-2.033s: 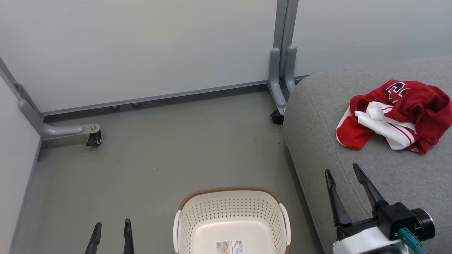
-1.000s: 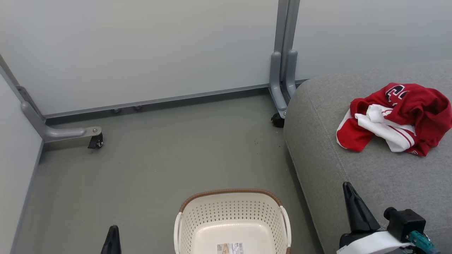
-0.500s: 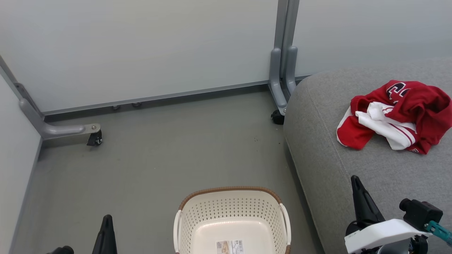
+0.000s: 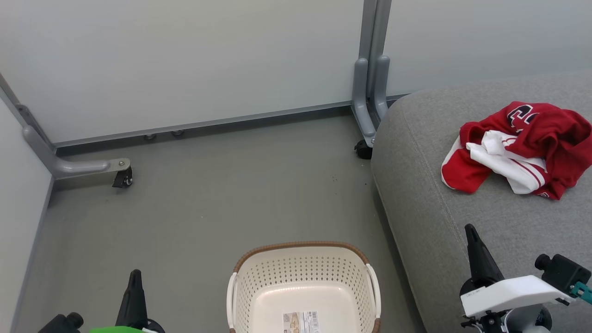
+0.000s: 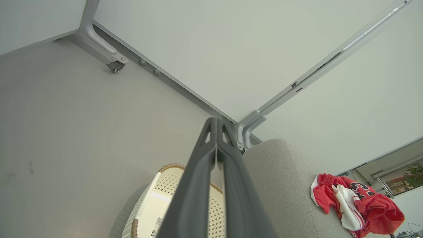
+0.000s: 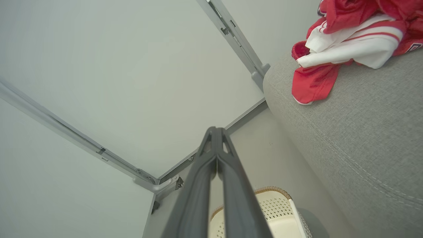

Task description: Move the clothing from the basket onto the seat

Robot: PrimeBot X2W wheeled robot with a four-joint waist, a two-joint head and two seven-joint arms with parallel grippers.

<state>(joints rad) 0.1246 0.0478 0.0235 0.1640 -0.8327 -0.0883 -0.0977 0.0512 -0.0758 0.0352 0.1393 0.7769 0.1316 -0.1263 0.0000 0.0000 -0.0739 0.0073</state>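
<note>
While left fingers (image 4: 133, 300) and right fingers (image 4: 481, 263) meet empty, the clothing (image 4: 522, 148) lies on the seat (image 4: 462, 208) beyond both.

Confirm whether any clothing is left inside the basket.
No, the basket shows a bare floor with just a paper label, while the red clothing lies heaped on the seat.

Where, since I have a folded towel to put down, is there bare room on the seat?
The seat is bare from its rounded left edge across to the clothing, and nearer, between the clothing and the shut right gripper. It is crowded at the far right, where the clothing lies bunched.
</note>
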